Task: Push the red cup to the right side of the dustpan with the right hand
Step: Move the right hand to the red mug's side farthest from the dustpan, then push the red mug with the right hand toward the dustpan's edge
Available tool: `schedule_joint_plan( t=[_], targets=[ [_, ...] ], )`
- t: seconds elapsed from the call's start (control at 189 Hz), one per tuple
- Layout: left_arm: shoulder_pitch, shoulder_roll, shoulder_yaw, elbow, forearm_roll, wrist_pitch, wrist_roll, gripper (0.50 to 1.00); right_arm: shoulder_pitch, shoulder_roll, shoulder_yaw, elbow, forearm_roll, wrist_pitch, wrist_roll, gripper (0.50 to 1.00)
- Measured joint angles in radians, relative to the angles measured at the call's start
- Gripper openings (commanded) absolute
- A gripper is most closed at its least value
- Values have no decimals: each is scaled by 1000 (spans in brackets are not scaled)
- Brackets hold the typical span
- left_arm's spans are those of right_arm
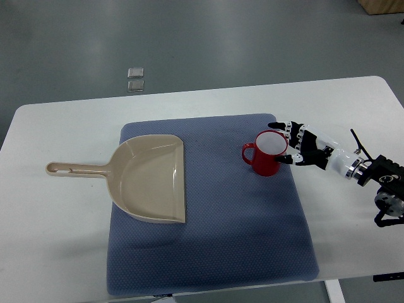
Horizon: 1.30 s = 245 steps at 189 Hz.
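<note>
Right now my right hand point(302, 146) reaches in from the right edge, fingers point(282, 127) spread wide and gripping nothing; the red cup point(267, 153) stands upright just at my fingertips, its right wall between them, handle pointing left; it sits on the blue mat point(208, 252), right of the beige dustpan point(148, 180) and apart from it; the mat lies on the white table point(57, 240).
</note>
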<state>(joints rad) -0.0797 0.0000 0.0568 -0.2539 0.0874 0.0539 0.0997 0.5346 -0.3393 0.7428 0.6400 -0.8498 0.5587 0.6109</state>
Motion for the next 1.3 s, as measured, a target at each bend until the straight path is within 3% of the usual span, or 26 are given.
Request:
schedule_joint_plan(
  t=[0.514, 1.299],
  targets=[
    [4, 0, -2, 1, -2, 0, 0, 1000, -15, 47, -6, 0, 6, -4, 0, 932],
    [6, 0, 0, 1, -2, 0, 0, 1000, -9, 140, -19, 0, 0, -69, 0, 932]
  ],
)
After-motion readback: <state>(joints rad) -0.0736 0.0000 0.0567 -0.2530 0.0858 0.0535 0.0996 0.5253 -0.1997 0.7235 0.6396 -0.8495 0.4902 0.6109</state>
